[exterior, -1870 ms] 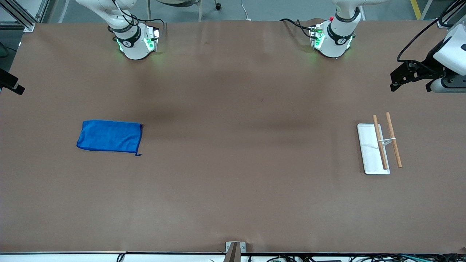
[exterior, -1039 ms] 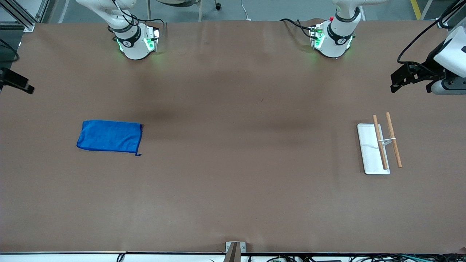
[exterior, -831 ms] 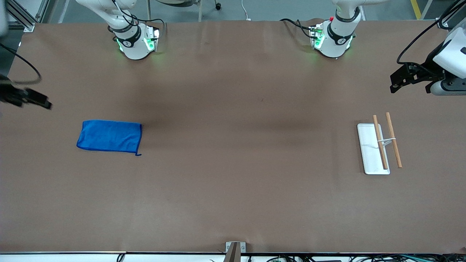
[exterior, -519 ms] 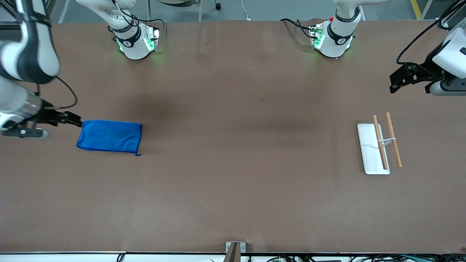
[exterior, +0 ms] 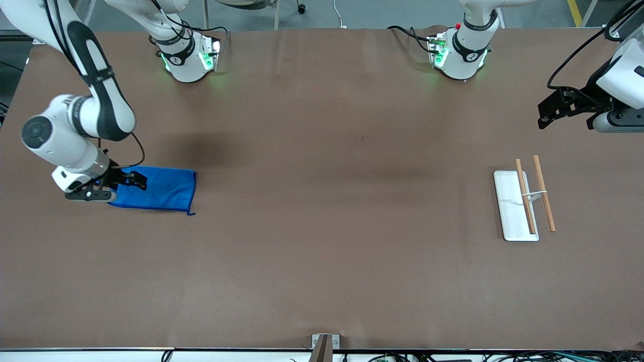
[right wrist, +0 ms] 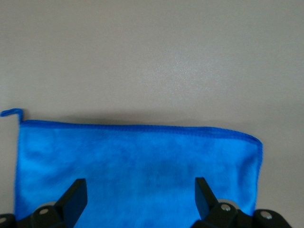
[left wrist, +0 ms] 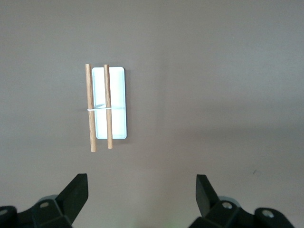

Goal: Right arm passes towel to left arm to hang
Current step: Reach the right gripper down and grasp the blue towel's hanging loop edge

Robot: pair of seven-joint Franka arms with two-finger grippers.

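We see a brown table from above, the two arm bases along the top of the frame; the blue towel [exterior: 153, 188] lies flat at middle left, toward the right arm's end of the table, with its small corner loop [exterior: 191, 213] pointing lower in the frame. The right gripper [exterior: 135, 180] hangs low over the towel's end nearest that edge of the table, fingers spread wide with nothing between them; we judge it is lined up there to pinch the cloth for the hand-over. In the right wrist view the towel [right wrist: 137, 173] fills the lower half between the open fingertips. The left gripper [exterior: 546, 111] waits at the upper right of the frame, over bare table, fingers apart and empty. The white tray [exterior: 510, 206] of the hanging rack sits at middle right, under two wooden rods [exterior: 534, 194]; nothing hangs there yet.
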